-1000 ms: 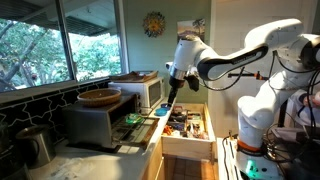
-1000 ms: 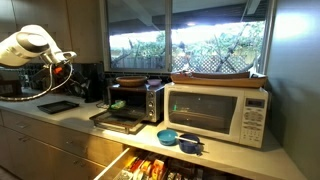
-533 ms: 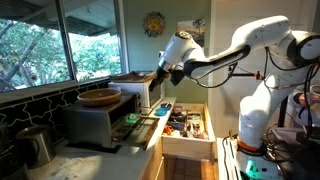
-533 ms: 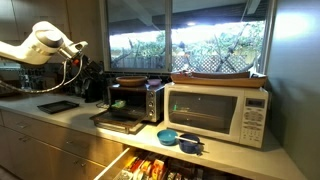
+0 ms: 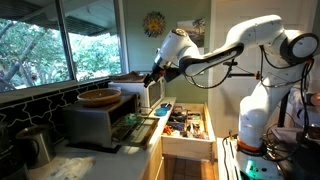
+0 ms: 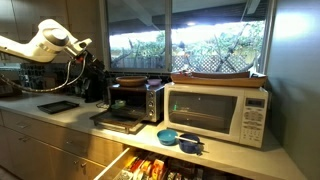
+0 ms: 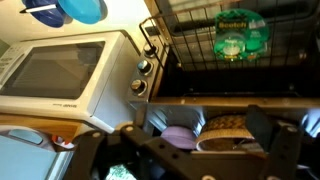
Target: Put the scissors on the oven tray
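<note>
Only the wrist view shows the gripper (image 7: pixel 175 140) plainly: its fingers (image 7: pixel 275 140) stand wide apart, with nothing between them. It also shows a green shape that may be the scissors, lying on the wire rack at the front of the toaster oven (image 7: pixel 145 78).

The oven tray (image 6: pixel 58 106) shows only in an exterior view. It lies flat on the counter (image 6: pixel 25 110), well apart from the toaster oven and below the arm (image 6: pixel 55 40).

The gripper hangs in free air above the counter. Under the counter's edge a drawer (image 5: pixel 186 128) stands pulled out, packed with small things. Two blue bowls (image 6: pixel 175 138) sit before the microwave (image 6: pixel 215 112), and a wooden bowl (image 5: pixel 100 97) rests on top of the toaster oven.
</note>
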Robot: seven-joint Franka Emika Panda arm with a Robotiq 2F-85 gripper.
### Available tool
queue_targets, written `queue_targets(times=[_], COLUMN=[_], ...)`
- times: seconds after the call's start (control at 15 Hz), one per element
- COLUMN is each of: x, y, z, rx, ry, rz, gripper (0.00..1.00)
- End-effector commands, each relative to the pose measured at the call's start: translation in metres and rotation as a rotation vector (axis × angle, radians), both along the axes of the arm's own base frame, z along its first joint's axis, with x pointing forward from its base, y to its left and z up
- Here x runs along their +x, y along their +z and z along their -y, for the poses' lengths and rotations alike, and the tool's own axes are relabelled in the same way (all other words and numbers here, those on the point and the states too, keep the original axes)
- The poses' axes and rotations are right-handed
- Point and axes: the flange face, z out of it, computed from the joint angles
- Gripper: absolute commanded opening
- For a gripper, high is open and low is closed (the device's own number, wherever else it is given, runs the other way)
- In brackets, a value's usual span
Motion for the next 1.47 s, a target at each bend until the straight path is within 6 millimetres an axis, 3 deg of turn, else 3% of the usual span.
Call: queue_targets(times=[0.0, 0.47, 0.53, 0.73, 0.93, 1.07, 1.4], x=[0.053, 0.141, 0.117, 0.141, 0.143, 0.162, 0.210], y=[0.031, 0.049, 0.047, 0.045, 0.046, 0.041, 0.012], z=[0.007, 0.013, 0.017, 0.016, 0.013, 0.005, -0.023], rx=[0.128, 0.258, 0.219, 0.245, 0.248, 0.282, 0.235], ry=[-0.025, -0.027, -0.015, -0.020, -0.016, -0.001, 0.266], rz=[0.113, 0.068, 0.106, 0.089, 0.088, 0.113, -0.062], gripper=[1.00, 1.00, 1.00, 1.00, 1.00, 1.00, 1.00])
